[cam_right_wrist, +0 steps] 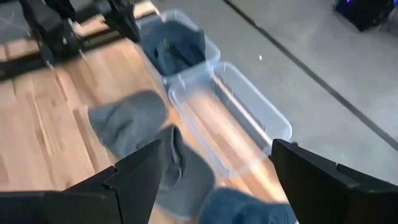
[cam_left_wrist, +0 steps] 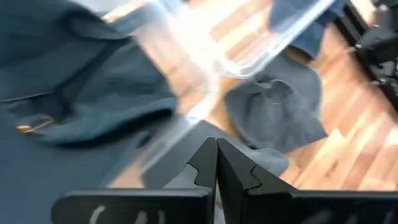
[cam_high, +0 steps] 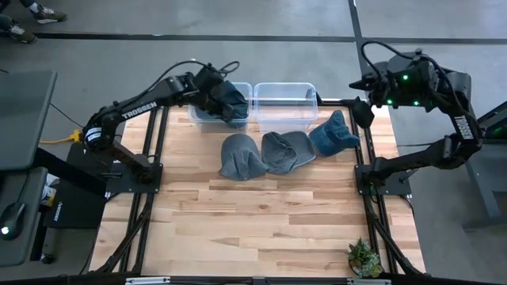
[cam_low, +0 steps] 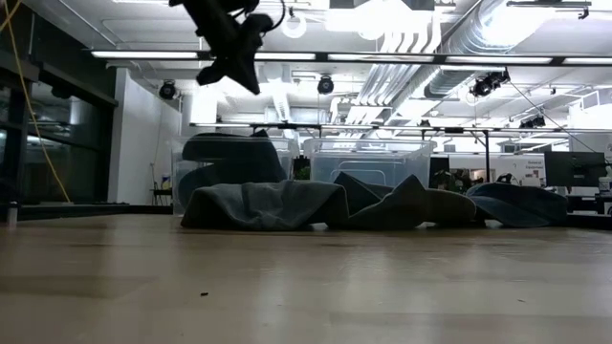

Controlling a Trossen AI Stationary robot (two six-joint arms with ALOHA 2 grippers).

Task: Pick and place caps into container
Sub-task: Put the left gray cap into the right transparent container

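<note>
Three caps lie crown-up on the table in front of two clear bins: a grey one, a second grey one and a blue one. Dark blue caps lie in the left bin, one draped over its rim. My left gripper hangs shut above that bin, high in the low view, holding nothing. My right gripper is open, raised over the table's far right corner, beside the blue cap.
The right bin stands beside the left one at the far edge with nothing in it. A small potted plant sits at the near right corner. Bare wood fills the near half of the table.
</note>
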